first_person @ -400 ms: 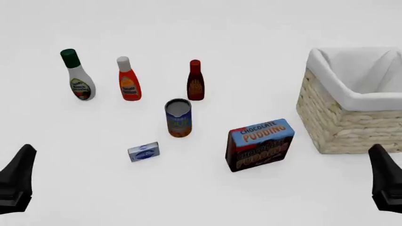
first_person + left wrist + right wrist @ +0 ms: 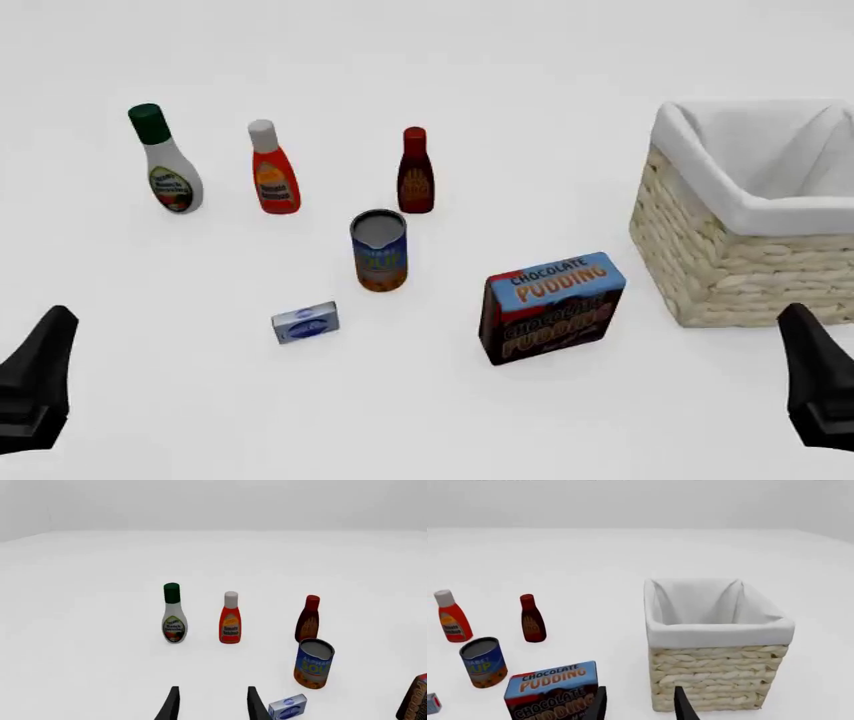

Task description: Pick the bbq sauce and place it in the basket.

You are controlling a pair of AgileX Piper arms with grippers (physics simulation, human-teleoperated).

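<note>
The bbq sauce [image 2: 415, 171] is a slim dark red-brown bottle with a red cap, standing upright at mid-table; it also shows in the left wrist view [image 2: 308, 619] and the right wrist view [image 2: 531, 619]. The wicker basket [image 2: 727, 258] with white lining stands at the right, also in the right wrist view [image 2: 720, 672]. My left gripper [image 2: 34, 385] is at the near left, far from the bottle; its fingers [image 2: 171, 705] stand apart and empty. My right gripper [image 2: 814, 375] is at the near right, before the basket; its fingers [image 2: 682, 705] stand apart and empty.
A white bottle with green cap [image 2: 163, 162] and an orange-red bottle with white cap [image 2: 272, 170] stand left of the bbq sauce. A soup can [image 2: 379, 249] stands just in front of it. A chocolate pudding box [image 2: 553, 306] and a small blue-white packet [image 2: 306, 321] sit nearer.
</note>
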